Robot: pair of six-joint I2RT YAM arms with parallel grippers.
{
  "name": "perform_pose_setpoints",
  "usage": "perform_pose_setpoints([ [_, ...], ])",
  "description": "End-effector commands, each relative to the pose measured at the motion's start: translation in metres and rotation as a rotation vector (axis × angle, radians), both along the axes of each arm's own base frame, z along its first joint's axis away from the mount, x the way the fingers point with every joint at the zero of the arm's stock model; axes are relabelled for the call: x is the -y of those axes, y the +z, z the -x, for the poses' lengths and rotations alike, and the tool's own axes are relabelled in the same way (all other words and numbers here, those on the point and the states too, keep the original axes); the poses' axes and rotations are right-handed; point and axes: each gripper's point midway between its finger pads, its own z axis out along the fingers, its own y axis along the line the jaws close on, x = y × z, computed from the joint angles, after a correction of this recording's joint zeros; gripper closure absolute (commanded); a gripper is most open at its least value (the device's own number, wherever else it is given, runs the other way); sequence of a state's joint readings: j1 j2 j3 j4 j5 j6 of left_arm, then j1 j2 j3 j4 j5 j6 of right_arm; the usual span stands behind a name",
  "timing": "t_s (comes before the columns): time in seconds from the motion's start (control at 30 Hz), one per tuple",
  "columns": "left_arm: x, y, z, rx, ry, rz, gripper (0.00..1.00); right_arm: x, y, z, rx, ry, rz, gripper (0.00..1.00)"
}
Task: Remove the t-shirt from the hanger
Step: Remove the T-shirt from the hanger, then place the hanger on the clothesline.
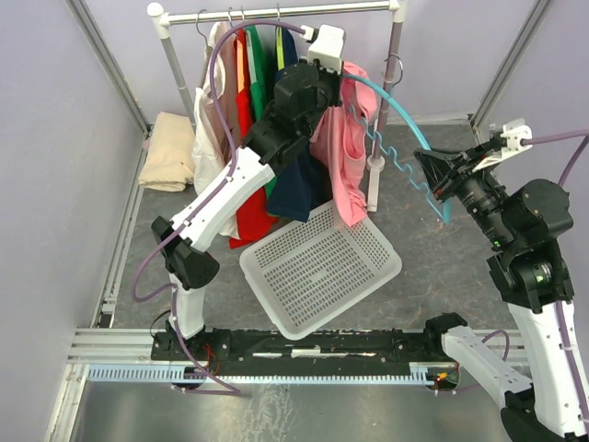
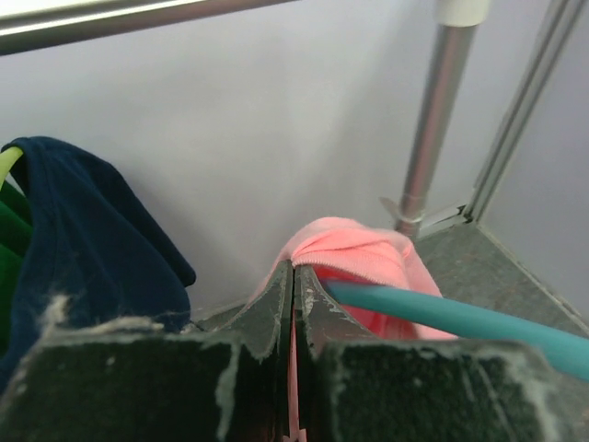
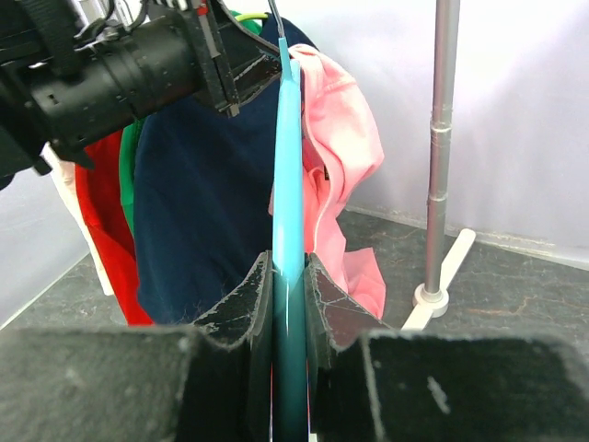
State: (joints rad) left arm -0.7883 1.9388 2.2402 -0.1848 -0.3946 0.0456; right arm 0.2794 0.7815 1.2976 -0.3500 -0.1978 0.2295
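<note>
Left claw point(image 1: 339, 77) is up by the rack point(image 1: 276, 11), closed narrow on a fold of the pink shirt point(image 1: 336, 147). Your left wrist view shows pink fabric pinched between the jaws point(image 2: 294, 276).

Right claw point(image 1: 427, 168) sits well right of the rack and is clamped on the teal hanger point(image 1: 396, 99). In your right wrist view the bar point(image 3: 287, 166) runs straight out from between the jaws point(image 3: 288, 276).

The hanger arcs up and left from the right claw to the shirt. The shirt is still on it. In the left wrist view the bar point(image 2: 442, 313) goes into the pink cloth point(image 2: 354, 253) just right of the claw tips.

The shirt drapes down from the hanger's left end, beside a navy shirt point(image 1: 299, 189). Its hem hangs at the far corner of the white basket point(image 1: 317, 267) on the bench point(image 1: 442, 276). Can't tell whether the hem touches the basket.

Red point(image 1: 244, 101) and green garments hang on the rack left of the navy one.
</note>
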Motion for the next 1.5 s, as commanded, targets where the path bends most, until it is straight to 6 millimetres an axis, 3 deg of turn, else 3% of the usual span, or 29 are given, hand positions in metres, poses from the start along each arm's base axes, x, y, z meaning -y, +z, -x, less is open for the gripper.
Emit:
perform_pose_setpoints([
  [0.0,-0.024,0.022,-0.015,0.022,0.067,0.057,0.97,0.008,0.040,0.022,0.136,-0.011,-0.020,0.98],
  [0.43,-0.037,0.002,-0.039,-0.007,0.096,0.053,0.97,0.020,0.061,0.047,0.191,-0.033,-0.036,0.98],
  [0.67,-0.031,-0.014,-0.034,-0.041,0.046,0.038,0.97,0.033,0.067,0.039,0.197,-0.116,-0.074,0.98],
  [0.9,-0.020,0.001,0.017,0.010,-0.173,0.057,0.97,0.028,0.072,-0.003,0.184,-0.153,-0.091,0.98],
  [1.2,-0.020,0.051,0.096,0.107,-0.417,0.130,0.97,0.009,0.082,-0.069,0.187,-0.151,-0.085,0.98],
  [1.3,-0.015,0.055,0.119,0.107,-0.517,0.134,0.97,0.003,0.090,-0.086,0.197,-0.146,-0.079,0.98],
  [1.47,-0.017,0.059,0.140,0.105,-0.585,0.152,0.97,-0.004,0.096,-0.109,0.197,-0.146,-0.073,0.98],
])
